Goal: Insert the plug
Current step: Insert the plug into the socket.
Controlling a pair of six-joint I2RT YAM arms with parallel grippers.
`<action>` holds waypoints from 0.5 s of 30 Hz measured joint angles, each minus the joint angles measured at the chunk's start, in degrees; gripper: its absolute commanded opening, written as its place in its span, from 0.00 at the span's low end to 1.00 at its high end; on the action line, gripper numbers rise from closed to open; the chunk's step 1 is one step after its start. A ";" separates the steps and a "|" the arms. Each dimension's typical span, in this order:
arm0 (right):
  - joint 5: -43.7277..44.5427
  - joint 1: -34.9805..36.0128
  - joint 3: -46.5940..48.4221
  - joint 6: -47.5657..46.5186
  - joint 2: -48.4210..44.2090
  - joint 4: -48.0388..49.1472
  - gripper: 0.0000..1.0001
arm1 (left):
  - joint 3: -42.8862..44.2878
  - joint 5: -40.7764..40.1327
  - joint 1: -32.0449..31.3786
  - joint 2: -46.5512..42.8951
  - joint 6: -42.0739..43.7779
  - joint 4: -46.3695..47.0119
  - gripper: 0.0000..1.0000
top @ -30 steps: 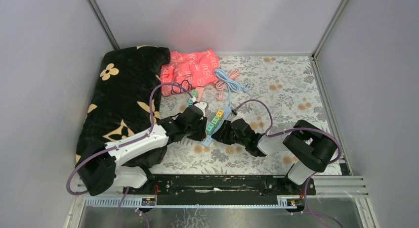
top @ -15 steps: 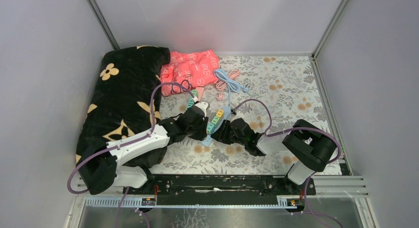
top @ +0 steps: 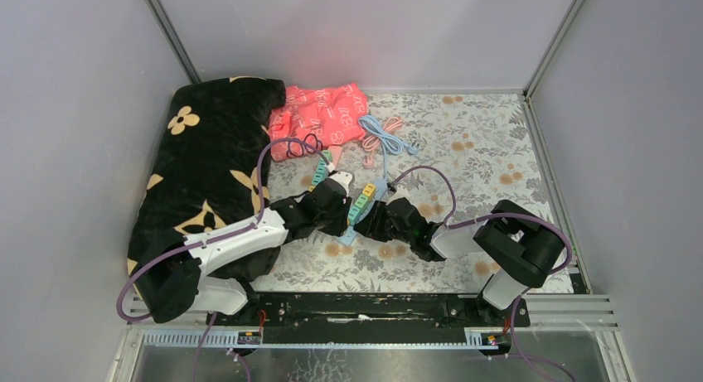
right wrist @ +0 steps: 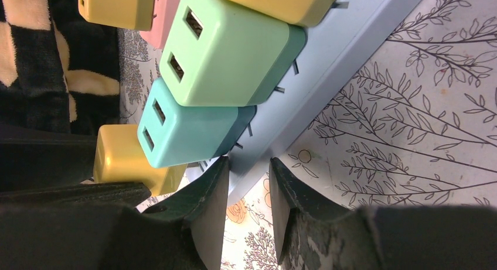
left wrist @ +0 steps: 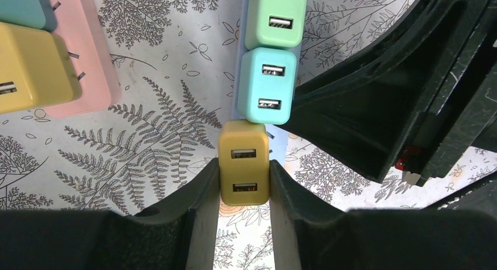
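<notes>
The left fingers (left wrist: pixel 203 191) are closed on a yellow plug (left wrist: pixel 244 170), one pressing each of its side faces, with its two USB slots facing the wrist camera. The yellow plug sits at the end of a row of chargers on a light blue power strip (right wrist: pixel 351 44), touching the teal plug (left wrist: pixel 268 85) just ahead of it, and beyond that stands a green plug (left wrist: pixel 275 18). Whether its prongs are in a socket cannot be told, since its body hides them. The right fingers (right wrist: pixel 214 185) are partly open around the near end of the power strip, one on each side of its edge, right beside the teal plug. In the top view both arms meet at the strip in the middle of the floral worktop (top: pixel 489 142), the left from the left and the right from the right. A pink power strip (left wrist: pixel 82 65) carrying another yellow charger (left wrist: pixel 29 68) lies just to the left of the row. A black flowered blanket (top: pixel 207 150) lies along the left side, a red packet (top: pixel 319 117) sits at the back, and coiled cables (top: pixel 381 137) lie beside it.
</notes>
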 measured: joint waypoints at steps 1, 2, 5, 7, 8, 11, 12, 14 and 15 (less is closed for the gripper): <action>0.00 0.00 0.00 0.00 0.00 -0.02 0.37 | 0.00 -0.04 0.00 0.04 0.00 0.02 0.00; 0.00 0.00 0.00 0.00 0.00 0.00 0.37 | 0.00 -0.09 -0.02 0.04 0.00 0.02 0.00; 0.00 0.00 0.02 0.00 0.00 0.00 0.37 | 0.00 -0.11 -0.11 0.07 0.00 0.04 0.00; 0.00 0.00 0.02 0.00 0.00 -0.02 0.37 | 0.00 -0.17 -0.31 0.07 0.00 0.07 0.00; 0.00 0.00 0.02 -0.02 0.00 0.00 0.37 | 0.00 -0.20 -0.39 0.09 -0.02 0.07 0.00; 0.00 0.00 0.02 -0.02 0.00 0.00 0.37 | 0.04 -0.26 -0.68 0.15 -0.02 0.07 0.00; 0.00 0.00 0.02 -0.02 0.00 0.00 0.37 | 0.07 -0.37 -0.83 0.22 -0.02 0.07 0.00; 0.00 0.00 0.02 -0.04 0.00 -0.02 0.37 | 0.09 -0.70 -1.07 0.26 -0.04 0.07 0.00; 0.00 0.00 0.02 -0.04 0.00 -0.02 0.38 | 0.09 -0.76 -1.14 0.28 -0.04 0.07 0.00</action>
